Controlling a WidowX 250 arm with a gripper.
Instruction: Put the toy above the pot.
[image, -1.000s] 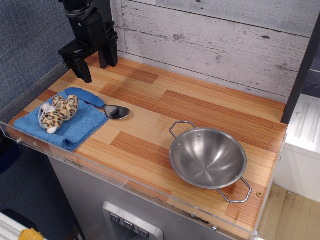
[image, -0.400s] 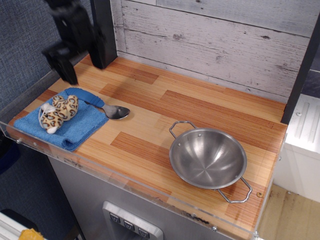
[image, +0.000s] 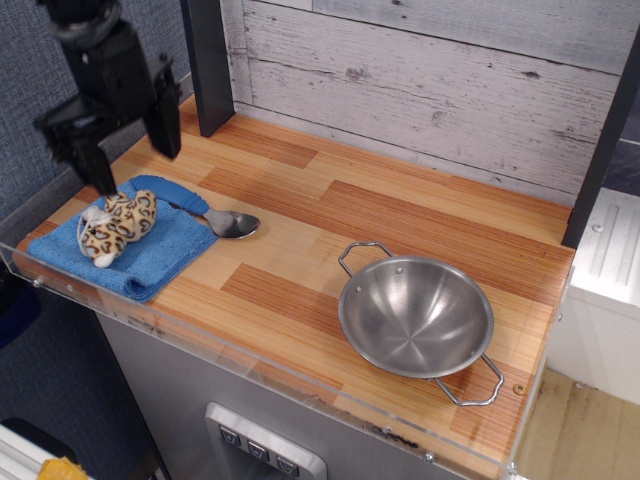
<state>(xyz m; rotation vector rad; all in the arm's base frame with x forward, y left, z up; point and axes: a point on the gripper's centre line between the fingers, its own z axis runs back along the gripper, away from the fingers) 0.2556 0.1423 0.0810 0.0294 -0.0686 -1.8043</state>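
Note:
The toy (image: 116, 228), a small tan plush with dark leopard spots and white patches, lies on a blue cloth (image: 150, 252) at the left end of the wooden counter. The pot (image: 415, 316), a shiny steel bowl with two wire loop handles, sits at the front right. My gripper (image: 128, 160) hangs open and empty just above and behind the toy, one finger (image: 165, 125) to the right and one finger (image: 93, 172) to the left, not touching it.
A metal spoon (image: 232, 223) with a blue handle lies partly on the cloth, right of the toy. A dark post (image: 208, 65) stands at the back left. A clear acrylic rim (image: 250, 355) edges the counter front. A weathered plank wall runs behind.
My gripper has moved left and toward the front from the back of the counter, rising a little, and is now just above the toy. The toy, spoon and pot have not moved.

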